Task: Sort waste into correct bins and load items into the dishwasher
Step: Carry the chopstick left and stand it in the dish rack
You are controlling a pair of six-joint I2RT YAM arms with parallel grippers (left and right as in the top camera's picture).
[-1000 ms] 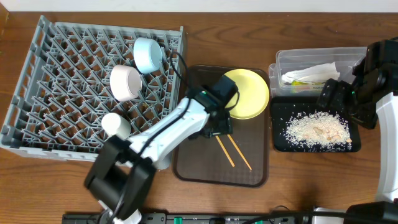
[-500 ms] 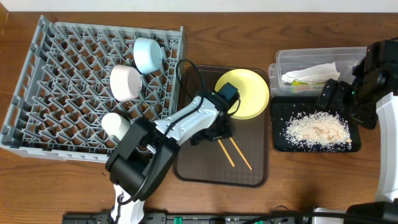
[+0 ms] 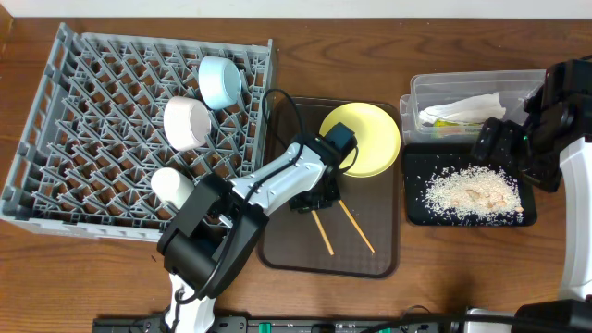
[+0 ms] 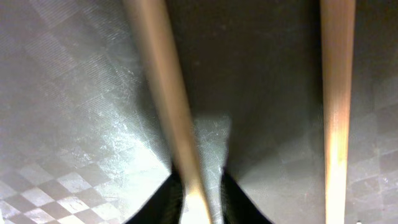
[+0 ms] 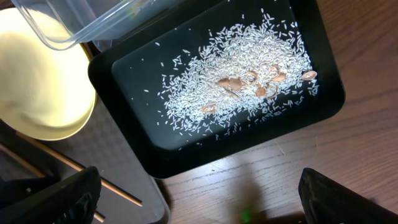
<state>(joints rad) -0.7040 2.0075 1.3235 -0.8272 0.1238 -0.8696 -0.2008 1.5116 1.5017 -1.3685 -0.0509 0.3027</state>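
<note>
Two chopsticks on the tray: left hand is closing on one; right hand gapes open over the worktop

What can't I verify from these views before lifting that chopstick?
Left tool grip: the left wrist view cuts it off at the bottom edge; overhead, the left arm covers it.
Upper ends of the chopsticks: overhead, under that arm.
Clear tub, right end: overhead, behind the right arm.

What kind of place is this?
Likely a mock kitchen clean-up station: a grey dish rack holding bowls, a yellow plate on a serving tray, and a black tray of rice scraps.
</note>
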